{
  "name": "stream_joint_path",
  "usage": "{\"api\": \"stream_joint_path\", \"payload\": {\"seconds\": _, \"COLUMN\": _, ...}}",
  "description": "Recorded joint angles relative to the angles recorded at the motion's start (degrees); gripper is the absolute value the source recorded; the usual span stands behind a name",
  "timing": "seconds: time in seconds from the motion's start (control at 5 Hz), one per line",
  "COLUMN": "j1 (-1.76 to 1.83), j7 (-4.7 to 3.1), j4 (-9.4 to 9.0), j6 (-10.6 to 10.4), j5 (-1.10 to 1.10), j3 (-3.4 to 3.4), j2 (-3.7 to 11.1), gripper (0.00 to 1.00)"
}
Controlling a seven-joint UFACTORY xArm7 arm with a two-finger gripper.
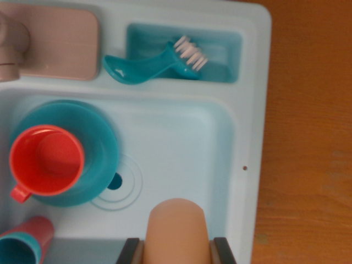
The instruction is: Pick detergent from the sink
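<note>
The detergent (pixel 177 228) is clamped between the gripper (pixel 177 250) fingers, but could be dropped into the sink if squeezed loosely.

Peach rounded plastic detergent bottle (pixel 177 228) sits between the tool's (pixel 177 252) two dark fingers (pixel 127 252), apparently gripped. Pale blue plastic sink (pixel 242 110) holds a red cup (pixel 47 160) on a teal plate (pixel 102 137). Teal brush (pixel 157 66) lies tilted in the tray recess. Wooden counter (pixel 308 137) at the wrist view's right.
</note>
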Motion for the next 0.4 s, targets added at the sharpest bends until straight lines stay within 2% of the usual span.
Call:
{"api": "stream_joint_path", "payload": {"seconds": 0.2, "j1": 0.0, "j7": 0.0, "j4": 0.0, "j6": 0.0, "j5": 0.0, "j3": 0.0, "j2": 0.0, "gripper": 1.0}}
{"api": "stream_joint_path", "payload": {"seconds": 0.4, "j1": 0.05, "j7": -0.22, "j4": 2.26, "j6": 2.7, "j5": 0.04, "j3": 0.04, "j2": -0.45, "gripper": 1.0}}
